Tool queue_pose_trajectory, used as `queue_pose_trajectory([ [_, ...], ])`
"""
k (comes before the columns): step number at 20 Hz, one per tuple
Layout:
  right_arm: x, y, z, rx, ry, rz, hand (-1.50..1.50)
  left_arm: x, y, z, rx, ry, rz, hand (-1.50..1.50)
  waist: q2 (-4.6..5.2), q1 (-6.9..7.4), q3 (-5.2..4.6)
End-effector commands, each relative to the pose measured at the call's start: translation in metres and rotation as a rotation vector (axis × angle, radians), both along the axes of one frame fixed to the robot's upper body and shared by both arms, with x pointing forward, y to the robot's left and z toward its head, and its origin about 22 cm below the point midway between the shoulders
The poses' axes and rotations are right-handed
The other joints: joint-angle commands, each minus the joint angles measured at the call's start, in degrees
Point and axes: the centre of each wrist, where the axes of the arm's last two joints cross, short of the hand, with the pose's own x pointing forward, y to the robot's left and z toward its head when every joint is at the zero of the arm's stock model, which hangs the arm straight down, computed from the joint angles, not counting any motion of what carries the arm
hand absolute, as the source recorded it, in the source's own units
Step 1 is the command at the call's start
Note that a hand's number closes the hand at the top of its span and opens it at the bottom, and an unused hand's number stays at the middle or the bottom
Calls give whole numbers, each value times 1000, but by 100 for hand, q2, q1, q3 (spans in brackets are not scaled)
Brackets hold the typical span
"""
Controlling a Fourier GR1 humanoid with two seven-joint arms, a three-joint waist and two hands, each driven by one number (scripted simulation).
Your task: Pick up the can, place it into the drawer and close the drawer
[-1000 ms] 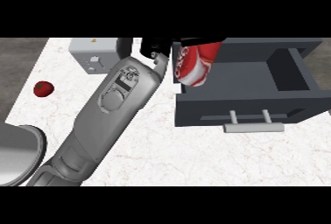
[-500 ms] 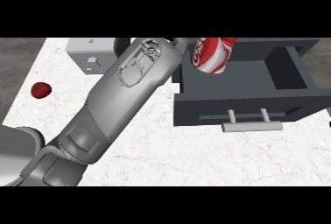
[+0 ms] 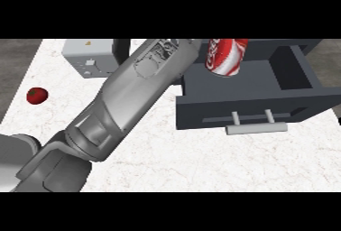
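A red can [image 3: 223, 56] with white lettering hangs tilted over the left part of the open dark grey drawer [image 3: 303, 72]; the view's top edge cuts off its upper end. My left forearm [image 3: 131, 96] stretches from the lower left up to the top edge just left of the can. The left hand itself lies past that edge and does not show, so I cannot see what holds the can. The drawer's front panel carries a pale bar handle [image 3: 255, 128] facing me. My right hand shows nowhere.
A light grey box appliance [image 3: 86, 56] stands at the back left of the white marble counter [image 3: 220, 162]. A small red fruit [image 3: 36, 95] lies near the counter's left edge. Dark floor lies beyond that edge.
My left arm has stretched farther up and right, and the black hand seen round the can one second ago has passed out of the top edge. The can now sits more to the right, over the drawer.
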Motion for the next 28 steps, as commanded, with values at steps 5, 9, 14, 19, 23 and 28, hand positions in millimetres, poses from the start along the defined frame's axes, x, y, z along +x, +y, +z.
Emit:
queue_pose_trajectory([
  [5,18,12,-4,-1,8,6,-150,5,-2,-18,61,25,28,150,16,-37,2],
  [9,14,12,0,4,-15,24,-150,8,3,-32,62,-14,81,150,52,-219,5],
  [14,28,5,3,11,-12,40,-150,7,4,-49,111,-34,82,150,64,-236,9],
  [19,16,10,-3,4,-27,26,-150,12,5,-43,148,-36,81,150,69,-270,7],
  [23,25,20,3,1,-26,55,-150,8,8,-63,165,-49,119,150,101,-375,8],
  [28,23,16,13,-12,-35,64,-150,12,10,-62,156,-38,184,-150,117,-408,6],
])
